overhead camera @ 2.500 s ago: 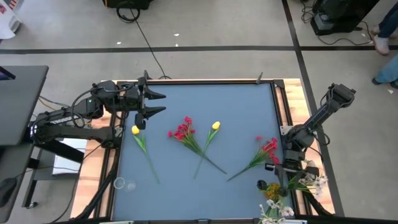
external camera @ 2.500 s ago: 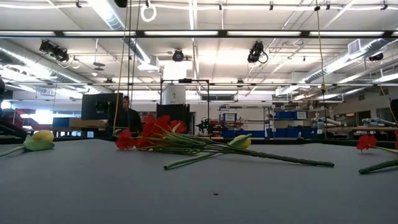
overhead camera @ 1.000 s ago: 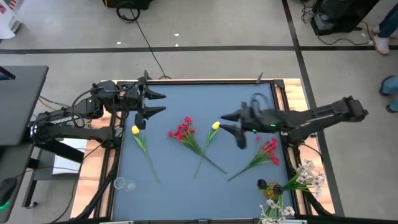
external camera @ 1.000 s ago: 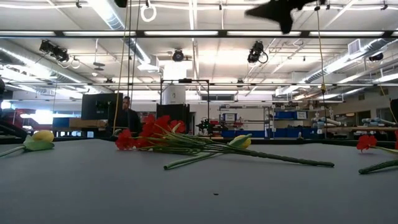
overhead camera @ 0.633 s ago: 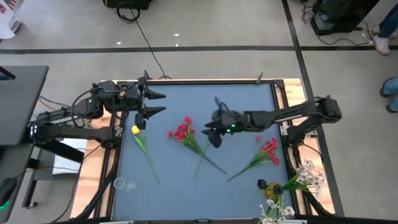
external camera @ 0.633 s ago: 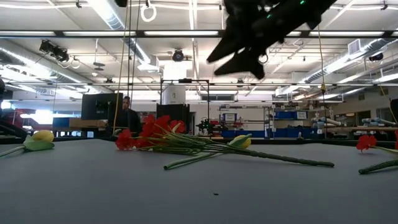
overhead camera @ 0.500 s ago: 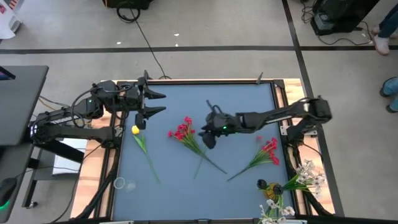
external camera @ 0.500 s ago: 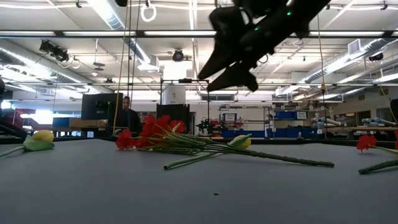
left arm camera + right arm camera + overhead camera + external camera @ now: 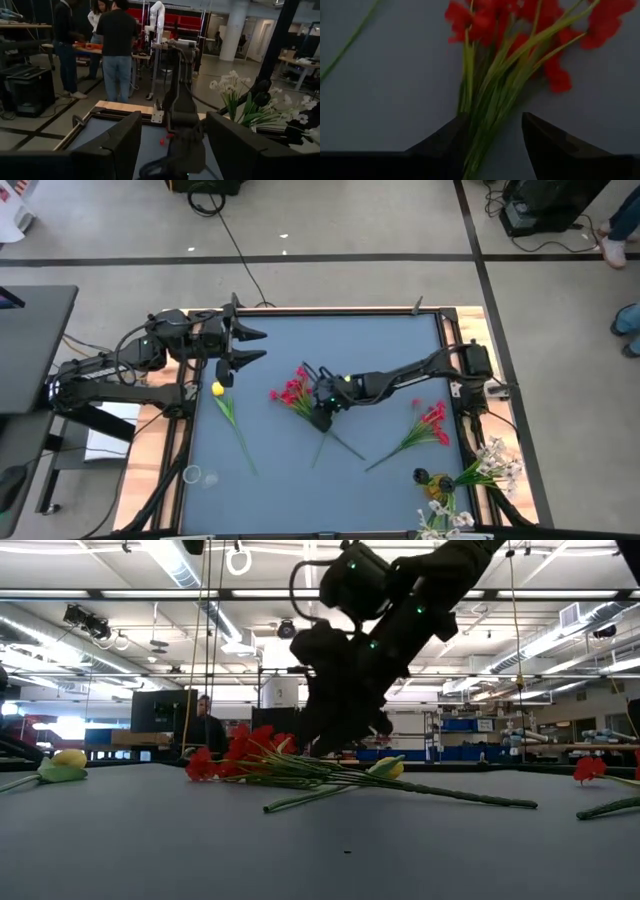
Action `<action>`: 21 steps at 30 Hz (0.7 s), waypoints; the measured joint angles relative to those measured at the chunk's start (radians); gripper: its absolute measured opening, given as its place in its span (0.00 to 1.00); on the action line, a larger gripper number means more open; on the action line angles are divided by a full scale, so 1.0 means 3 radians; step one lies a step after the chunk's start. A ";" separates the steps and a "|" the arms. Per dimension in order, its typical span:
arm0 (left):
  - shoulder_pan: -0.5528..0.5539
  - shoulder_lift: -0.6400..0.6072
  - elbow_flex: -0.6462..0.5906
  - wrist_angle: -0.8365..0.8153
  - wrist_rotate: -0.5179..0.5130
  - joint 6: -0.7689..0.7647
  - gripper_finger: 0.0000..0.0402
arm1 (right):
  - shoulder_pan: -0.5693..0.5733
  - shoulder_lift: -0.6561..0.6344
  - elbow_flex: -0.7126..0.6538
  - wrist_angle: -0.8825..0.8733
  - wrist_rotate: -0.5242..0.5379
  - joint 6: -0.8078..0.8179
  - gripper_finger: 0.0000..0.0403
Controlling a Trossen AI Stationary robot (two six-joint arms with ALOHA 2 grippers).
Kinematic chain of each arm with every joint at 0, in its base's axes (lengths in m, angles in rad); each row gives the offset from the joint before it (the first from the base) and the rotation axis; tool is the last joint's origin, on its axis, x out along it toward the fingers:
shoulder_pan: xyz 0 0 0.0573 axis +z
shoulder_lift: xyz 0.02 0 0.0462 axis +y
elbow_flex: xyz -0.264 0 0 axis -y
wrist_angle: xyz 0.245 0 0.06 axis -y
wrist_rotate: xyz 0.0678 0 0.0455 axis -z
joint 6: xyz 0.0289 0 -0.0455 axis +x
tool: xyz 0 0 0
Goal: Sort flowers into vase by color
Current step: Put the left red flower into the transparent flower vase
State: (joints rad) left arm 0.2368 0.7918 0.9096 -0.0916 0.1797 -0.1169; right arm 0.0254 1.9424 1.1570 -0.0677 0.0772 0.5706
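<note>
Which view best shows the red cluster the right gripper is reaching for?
The right wrist view: the red cluster fills it, stems running between the open right gripper. The high view shows it small, partly behind the gripper. The low view shows it side-on. The left wrist view misses it.

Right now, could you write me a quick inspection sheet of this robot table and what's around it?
Surface: grey mat in a wooden frame.
Job's things: red cluster mid-mat; second red cluster to the right; yellow tulip on the left; another tulip's stem shows mid-mat, bloom partly hidden; white sprays at the right corner.
Clutter: nothing seen.
Grippers: right gripper low over the first cluster's stems, fingers open astride them; left gripper open, waiting at the far left corner.
Cables: black cable on the floor.
Surroundings: people standing beyond the table.
</note>
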 joint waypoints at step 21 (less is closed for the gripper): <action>0.0001 0.0001 0.0001 0.0100 -0.0002 -0.0185 0.56 | 0.0009 -0.0038 -0.0006 0.0351 -0.0150 0.0133 0.05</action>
State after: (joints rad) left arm 0.2371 0.7921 0.9100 -0.0617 0.1791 -0.1724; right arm 0.0280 1.9310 1.1553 0.0377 0.0323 0.6105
